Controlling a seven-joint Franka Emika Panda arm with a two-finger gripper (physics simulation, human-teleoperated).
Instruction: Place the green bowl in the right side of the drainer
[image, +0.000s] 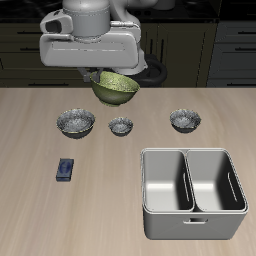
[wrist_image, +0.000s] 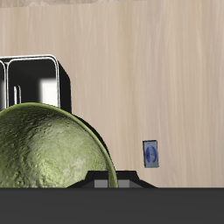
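Observation:
The green bowl (image: 116, 88) hangs tilted in the air above the back of the table, held by its rim. My gripper (image: 103, 77) is shut on it, its fingers mostly hidden under the hand's body. In the wrist view the bowl's mottled inside (wrist_image: 48, 150) fills the area close to the gripper (wrist_image: 105, 181). The drainer (image: 190, 226) stands near the table's front edge, well away from the bowl, with both compartments empty. Part of it shows in the wrist view (wrist_image: 52, 63).
Three grey bowls stand in a row across the table's middle: a large one (image: 76, 122), a small one (image: 121, 125) and one (image: 185, 120) behind the drainer. A small blue object (image: 66, 170) lies towards the front edge; it also shows in the wrist view (wrist_image: 151, 155).

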